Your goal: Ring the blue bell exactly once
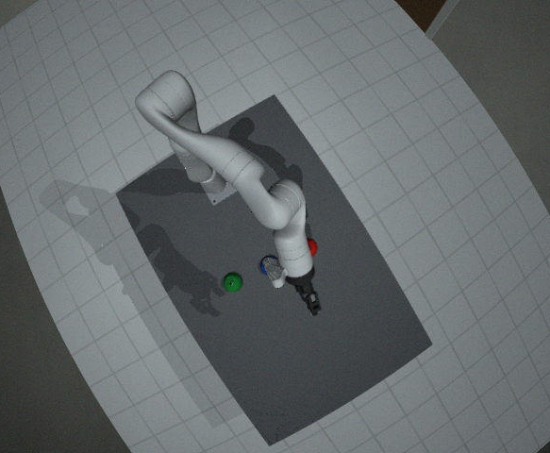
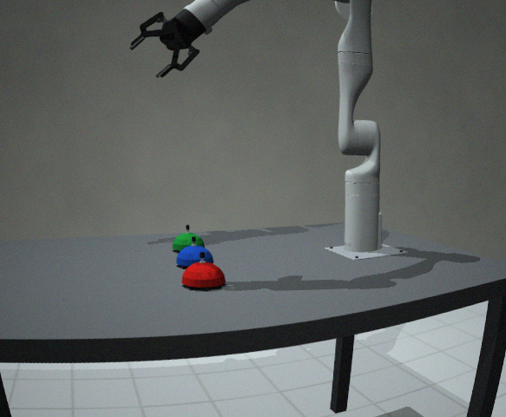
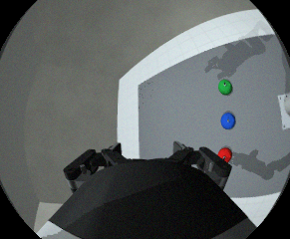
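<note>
The blue bell [image 1: 263, 266] [image 2: 194, 257] [image 3: 225, 120] stands on the table between the other two bells. Its dark button [image 2: 193, 239] sticks up from the dome; in the top view the wrist partly hides the bell. My gripper [image 1: 314, 306] [image 2: 145, 61] [image 3: 146, 148] is open and empty. It is high above the table, tilted, pointing outward away from the robot base, and touches no bell.
The red bell [image 1: 313, 247] [image 2: 203, 275] [image 3: 224, 154] and the green bell [image 1: 233, 282] [image 2: 187, 242] [image 3: 225, 88] stand on either side of the blue one, in a row on the grey table [image 1: 342, 360] [image 2: 87, 291] [image 3: 179, 110]. Their buttons stick up. The arm's base is behind the row.
</note>
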`<state>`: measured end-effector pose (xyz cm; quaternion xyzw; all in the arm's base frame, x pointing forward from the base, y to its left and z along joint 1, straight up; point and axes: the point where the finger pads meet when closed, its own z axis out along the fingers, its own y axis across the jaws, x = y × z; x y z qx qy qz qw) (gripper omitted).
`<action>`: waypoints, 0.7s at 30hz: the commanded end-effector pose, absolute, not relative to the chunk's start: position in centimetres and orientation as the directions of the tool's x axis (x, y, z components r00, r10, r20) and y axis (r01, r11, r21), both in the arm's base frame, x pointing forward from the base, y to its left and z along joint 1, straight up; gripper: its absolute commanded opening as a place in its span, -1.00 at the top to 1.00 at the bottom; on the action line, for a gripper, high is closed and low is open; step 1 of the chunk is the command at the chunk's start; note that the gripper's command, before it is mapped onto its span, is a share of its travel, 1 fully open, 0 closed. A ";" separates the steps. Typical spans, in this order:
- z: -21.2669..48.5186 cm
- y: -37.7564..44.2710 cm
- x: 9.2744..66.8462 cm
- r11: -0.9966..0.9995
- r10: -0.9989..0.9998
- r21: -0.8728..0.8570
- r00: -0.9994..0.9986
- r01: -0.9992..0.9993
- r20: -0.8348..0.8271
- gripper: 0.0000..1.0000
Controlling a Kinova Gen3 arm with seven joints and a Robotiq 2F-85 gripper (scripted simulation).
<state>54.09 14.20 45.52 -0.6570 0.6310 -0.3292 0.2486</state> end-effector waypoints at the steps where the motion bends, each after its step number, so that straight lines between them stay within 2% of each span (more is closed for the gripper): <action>1: 45.4 13.8 54.5 -0.080 -0.992 -0.739 -0.019 -0.669 0.124 -1.00; 8: 45.3 13.8 54.4 -0.081 -0.992 -0.738 -0.018 -0.669 0.125 -1.00; 9: 42.7 12.8 54.3 -0.074 -0.992 -0.695 -0.016 -0.715 0.122 -1.00; 21: 42.8 12.8 54.3 -0.072 -0.993 -0.697 -0.017 -0.714 0.120 -1.00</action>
